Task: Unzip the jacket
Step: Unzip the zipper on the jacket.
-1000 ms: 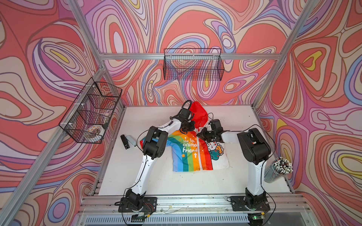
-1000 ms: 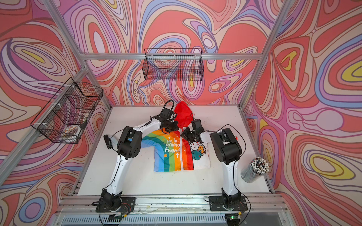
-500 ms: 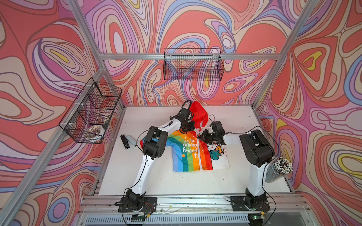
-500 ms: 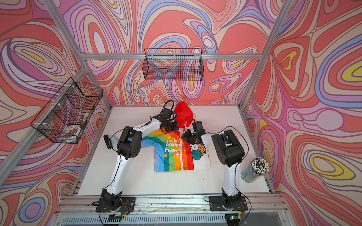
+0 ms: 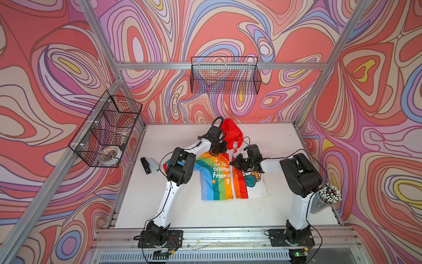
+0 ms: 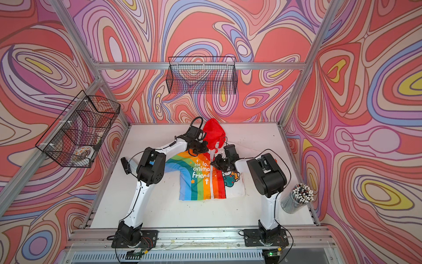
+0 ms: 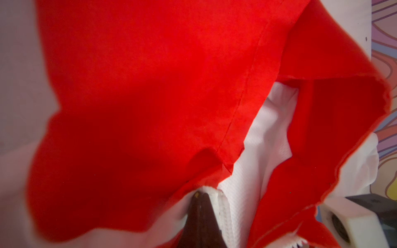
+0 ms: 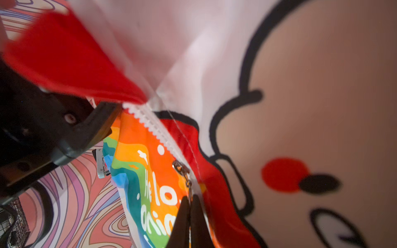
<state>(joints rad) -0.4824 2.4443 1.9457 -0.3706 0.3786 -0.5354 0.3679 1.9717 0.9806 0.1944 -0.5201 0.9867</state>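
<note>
Child's thin rainbow-and-white hooded jacket [image 5: 219, 180]: left hand [image 7: 198, 206] clamped on collar [image 7: 212, 192]. Right hand [image 8: 190, 214], pinching metal zipper pull [image 8: 181, 168], has moved lower. Teeth [image 8: 150, 122] behind it parted; unzipping begun.

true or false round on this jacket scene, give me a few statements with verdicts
1. The jacket lies on the table, hood toward the back wall. True.
2. The right gripper hangs open above the jacket. False: it is shut on the zipper pull.
3. The left gripper is shut on the jacket at the collar. True.
4. The jacket is unzipped all the way down. False: the zipper is closed along the lower front.
</note>
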